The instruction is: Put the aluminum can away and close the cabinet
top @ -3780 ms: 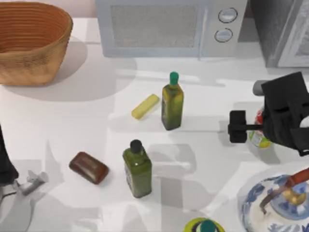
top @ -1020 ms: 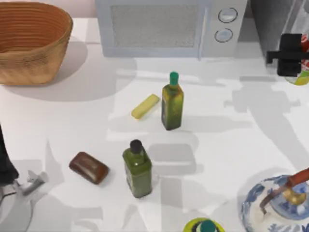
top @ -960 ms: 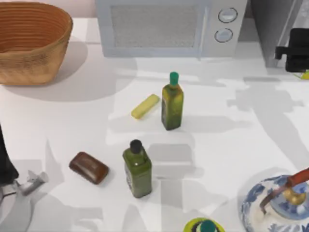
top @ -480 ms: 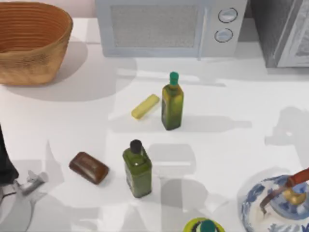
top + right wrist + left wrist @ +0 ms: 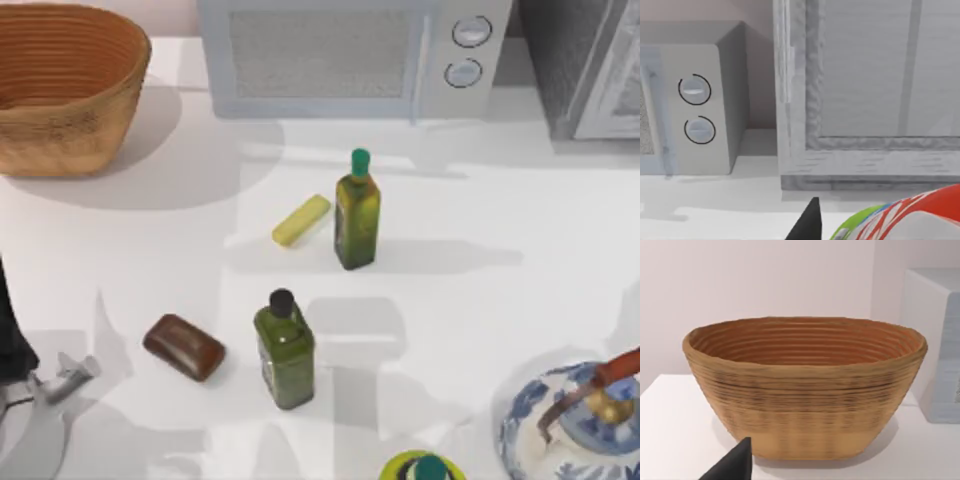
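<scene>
The aluminum can (image 5: 912, 215), red and white with a green band, sits very close in the right wrist view. My right gripper (image 5: 875, 231) is shut on it, and one black fingertip (image 5: 811, 224) shows beside it. The can is held off the table in front of the cabinet (image 5: 800, 100), whose pale framed panel (image 5: 880, 65) faces the wrist camera. From above, the cabinet (image 5: 575, 60) is the dark grey speckled unit at the back right corner. My left arm (image 5: 8, 340) is parked at the near left edge, with one fingertip (image 5: 735, 465) in the left wrist view.
A white microwave (image 5: 340, 55) stands at the back, left of the cabinet. A wicker basket (image 5: 60, 85) is at the back left. Two green oil bottles (image 5: 357, 210) (image 5: 285, 348), a yellow bar (image 5: 301, 220) and a brown bar (image 5: 183, 347) occupy the middle. A blue-white teapot (image 5: 575, 425) sits near right.
My right gripper carried the can up from the table to the cabinet front, then right, out of the top view. Its shadow slid off the table's right side. The left arm stayed still.
</scene>
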Motion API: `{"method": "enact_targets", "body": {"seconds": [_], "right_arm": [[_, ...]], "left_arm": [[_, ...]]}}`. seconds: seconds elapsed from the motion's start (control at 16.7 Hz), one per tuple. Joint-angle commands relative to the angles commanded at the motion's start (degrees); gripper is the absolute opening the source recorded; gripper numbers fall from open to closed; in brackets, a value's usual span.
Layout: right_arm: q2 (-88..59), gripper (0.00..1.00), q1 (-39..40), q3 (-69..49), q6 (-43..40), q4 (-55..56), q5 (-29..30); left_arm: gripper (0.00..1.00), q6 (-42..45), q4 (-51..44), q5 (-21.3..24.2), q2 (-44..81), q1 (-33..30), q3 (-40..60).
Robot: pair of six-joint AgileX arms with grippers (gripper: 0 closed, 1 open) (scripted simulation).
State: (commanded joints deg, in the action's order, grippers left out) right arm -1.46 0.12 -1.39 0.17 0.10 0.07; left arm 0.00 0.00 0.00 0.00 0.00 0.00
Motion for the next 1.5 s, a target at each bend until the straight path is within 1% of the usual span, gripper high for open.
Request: {"method": "enact_targets", "body": {"seconds": [0.12, 0.48, 0.6, 0.72, 0.96, 1.32, 1.5], "right_arm": [[1.5, 0.00, -0.1, 1.4, -0.2, -0.1, -0.1], [0.8, 0.00, 0.1, 0.8, -0.1, -0.3, 0.1], [-1.3, 0.00, 0.2, -2.2, -0.2, -0.9, 1.2], [-4.8, 0.00, 0.5, -7.6, -0.2, -1.7, 2.7], [-14.8, 0.00, 2.1, -25.6, 0.2, -4.0, 6.1], [-36.0, 0.00, 5.4, -63.2, 0.9, -9.9, 10.4], [-46.9, 0.00, 7.0, -77.4, 1.1, -13.5, 11.4]], "left_arm": [[1.00, 0.0, 0.0, 0.0, 0.0, 0.0, 0.0], [1.00, 0.0, 0.0, 0.0, 0.0, 0.0, 0.0], [1.00, 0.0, 0.0, 0.0, 0.0, 0.0, 0.0], [1.00, 0.0, 0.0, 0.0, 0.0, 0.0, 0.0], [1.00, 0.0, 0.0, 0.0, 0.0, 0.0, 0.0], [1.00, 0.0, 0.0, 0.0, 0.0, 0.0, 0.0], [1.00, 0.0, 0.0, 0.0, 0.0, 0.0, 0.0]]}}
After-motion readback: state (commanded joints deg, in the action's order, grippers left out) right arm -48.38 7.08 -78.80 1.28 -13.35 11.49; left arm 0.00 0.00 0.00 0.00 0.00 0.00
